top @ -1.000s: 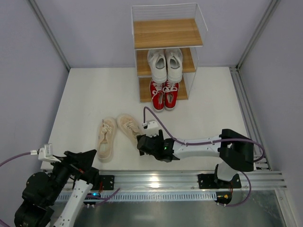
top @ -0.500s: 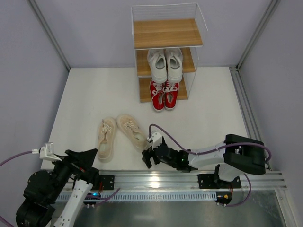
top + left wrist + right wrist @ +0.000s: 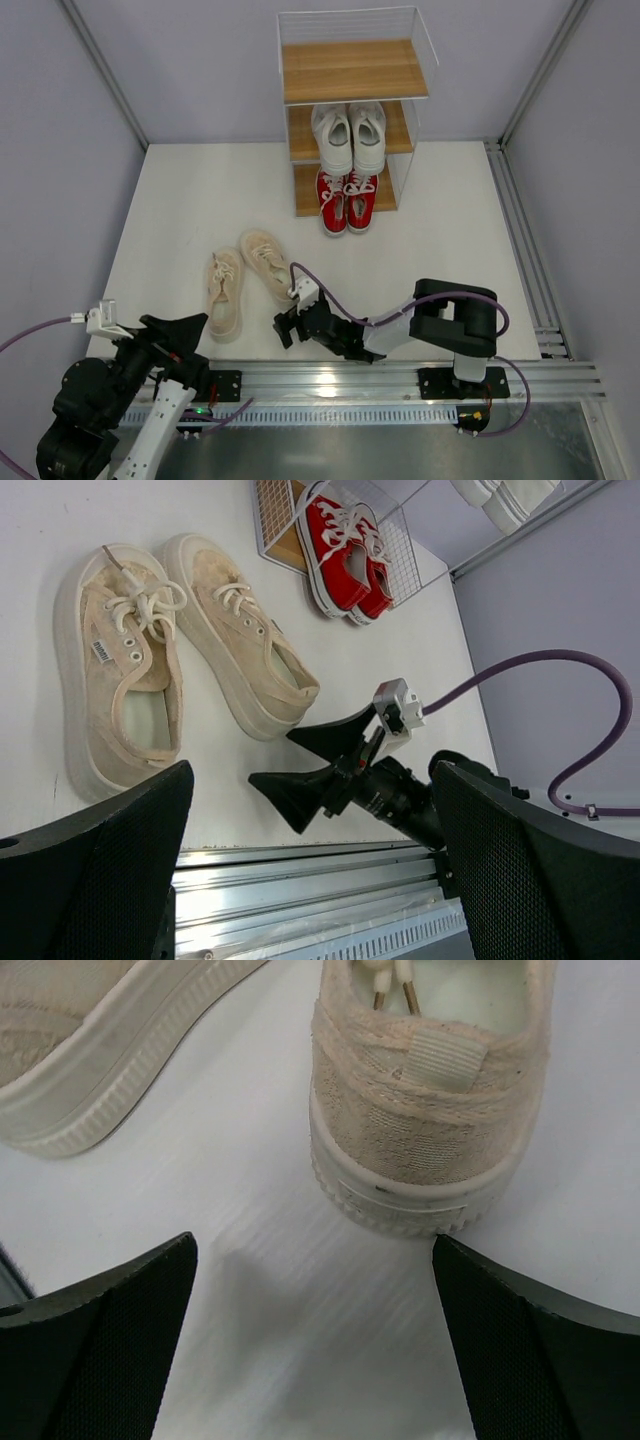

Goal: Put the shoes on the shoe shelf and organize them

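The beige pair lies loose on the table: one shoe (image 3: 223,292) on the left, the other (image 3: 266,263) angled beside it. Both show in the left wrist view (image 3: 120,695) (image 3: 240,650). My right gripper (image 3: 286,326) is open and empty, low over the table just behind the heel (image 3: 420,1150) of the angled beige shoe, one finger touching it. My left gripper (image 3: 178,340) is open and empty near the table's front left edge. The shoe shelf (image 3: 352,70) stands at the back, with the white pair (image 3: 349,135) on its middle board and the red pair (image 3: 347,198) on its bottom board.
The shelf's top board (image 3: 350,65) is bare. A metal rail (image 3: 330,380) runs along the near edge by the arm bases. Grey walls close in the left, right and back sides. The right arm's purple cable (image 3: 330,300) loops over the table.
My right gripper has drawn back toward the near edge and swung left, ending behind the angled beige shoe's heel. That shoe has shifted slightly away and left. The left arm is unchanged.
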Tool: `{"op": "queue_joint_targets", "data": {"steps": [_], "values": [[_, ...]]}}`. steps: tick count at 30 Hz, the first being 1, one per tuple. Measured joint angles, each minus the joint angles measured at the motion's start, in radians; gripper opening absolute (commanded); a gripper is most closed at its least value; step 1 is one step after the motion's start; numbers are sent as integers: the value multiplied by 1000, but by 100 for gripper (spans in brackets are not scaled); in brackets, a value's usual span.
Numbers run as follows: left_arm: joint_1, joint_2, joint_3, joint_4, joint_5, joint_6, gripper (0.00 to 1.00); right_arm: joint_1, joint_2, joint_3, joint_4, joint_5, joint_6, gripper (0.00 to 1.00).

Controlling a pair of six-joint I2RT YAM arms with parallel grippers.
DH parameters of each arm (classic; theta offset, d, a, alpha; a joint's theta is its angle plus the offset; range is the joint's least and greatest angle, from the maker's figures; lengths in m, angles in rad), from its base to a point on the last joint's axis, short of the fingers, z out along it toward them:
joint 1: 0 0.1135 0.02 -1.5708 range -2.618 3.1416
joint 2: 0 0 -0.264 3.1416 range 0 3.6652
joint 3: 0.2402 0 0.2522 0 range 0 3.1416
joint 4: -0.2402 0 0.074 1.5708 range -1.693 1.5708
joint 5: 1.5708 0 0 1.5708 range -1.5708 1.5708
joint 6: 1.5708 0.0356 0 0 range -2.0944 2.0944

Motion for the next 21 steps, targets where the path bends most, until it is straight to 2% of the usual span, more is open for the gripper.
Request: {"op": "queue_joint_targets", "data": {"steps": [4,11,21], "values": [[0,0,0,-1,0,0,100,2,79,64,28,121,16,100],[0,0,19,-5,-2,2,100,2,111,147,-98,280,98,100],[0,0,19,-4,-1,2,100,-8,35,51,-102,236,25,100]]}}
